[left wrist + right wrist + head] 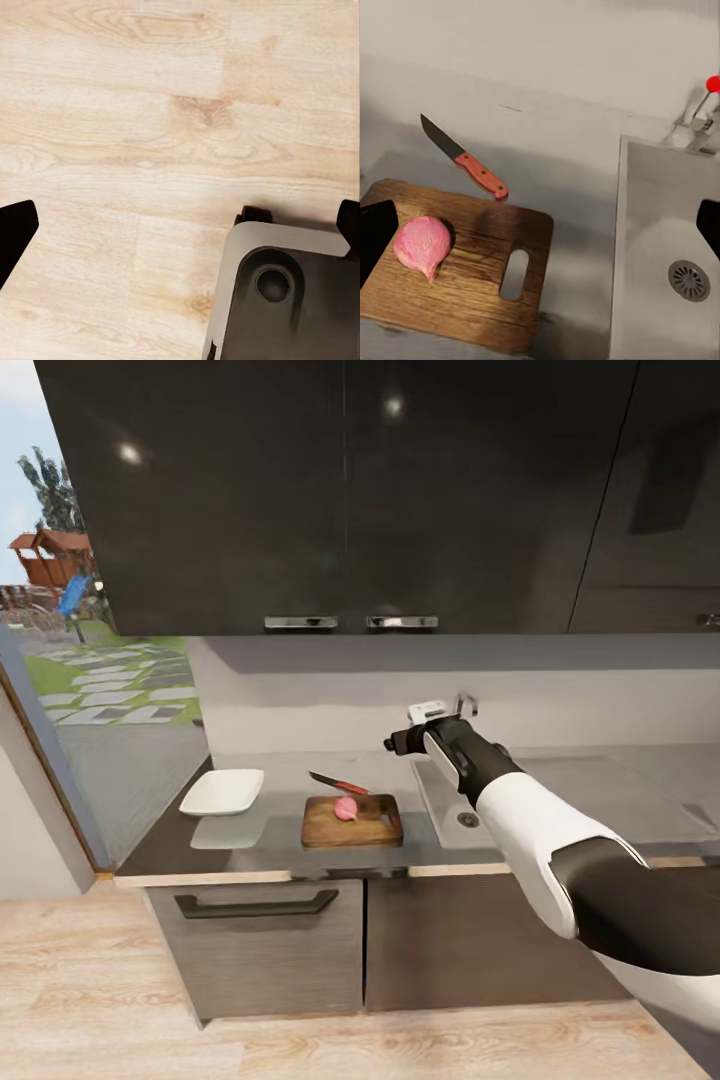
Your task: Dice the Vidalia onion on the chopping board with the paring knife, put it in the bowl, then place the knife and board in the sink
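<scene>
**Onion on the board, right arm raised by the sink**

From my head camera, nearest me is the light wood plank floor point(300, 1050), which my left wrist camera also looks down on; the left gripper's 2 dark fingertips point(15, 232) sit wide apart at the frame edges, released and empty. Above the floor are the dark cabinet fronts point(270, 940) under the grey glossy countertop point(250, 830). On it lies the rectangular brown wooden chopping board point(352, 822), with the small pinkish-red Vidalia onion point(346, 809) resting on its far half. Just behind the board, off the wood, is the red-handled paring knife point(340, 784). Left of the board sits the shallow white squarish bowl point(222, 792). Right of the board is the stainless-steel sink point(452, 815), its basin bare around the drain. My right gripper point(392, 744) hovers by the sink's far-left corner, spread and holding nothing. Dark glossy wall cabinets point(350, 490) hang behind.
</scene>
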